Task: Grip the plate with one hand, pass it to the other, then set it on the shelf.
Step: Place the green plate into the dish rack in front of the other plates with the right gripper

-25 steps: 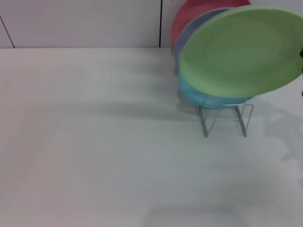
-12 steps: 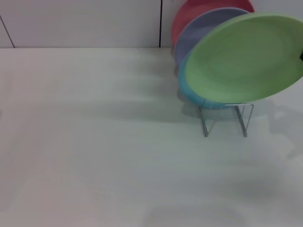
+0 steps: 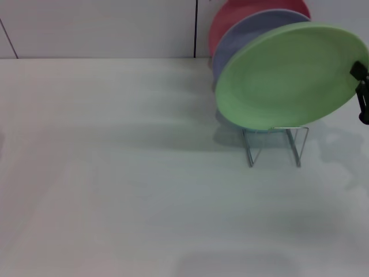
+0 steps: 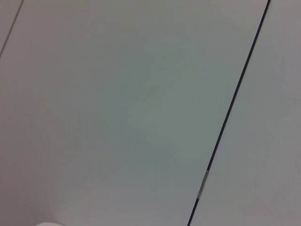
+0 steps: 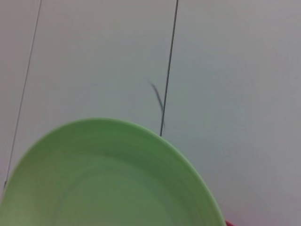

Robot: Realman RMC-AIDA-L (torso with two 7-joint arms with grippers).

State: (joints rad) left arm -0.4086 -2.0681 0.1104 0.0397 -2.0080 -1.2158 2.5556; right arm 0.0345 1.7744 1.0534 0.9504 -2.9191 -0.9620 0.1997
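Observation:
The light-green plate (image 3: 288, 75) hangs tilted at the right of the head view, its lower rim just above the front of the shelf (image 3: 296, 145), a small silver wire rack. My right gripper (image 3: 358, 86) shows as black parts at the plate's right rim and is shut on it. The plate's rim and inner face (image 5: 108, 183) fill the lower part of the right wrist view, with the wall behind. My left gripper is out of view; the left wrist view shows only wall panels.
A lavender plate (image 3: 242, 34) and a red plate (image 3: 230, 14) stand upright in the rack behind the green one. The white table (image 3: 115, 173) stretches to the left and front. A wall with dark seams (image 3: 196, 29) closes the back.
The green plate has moved down and to the left, closer to the rack, and now covers the turquoise plate that showed below it. The right gripper has come further into view.

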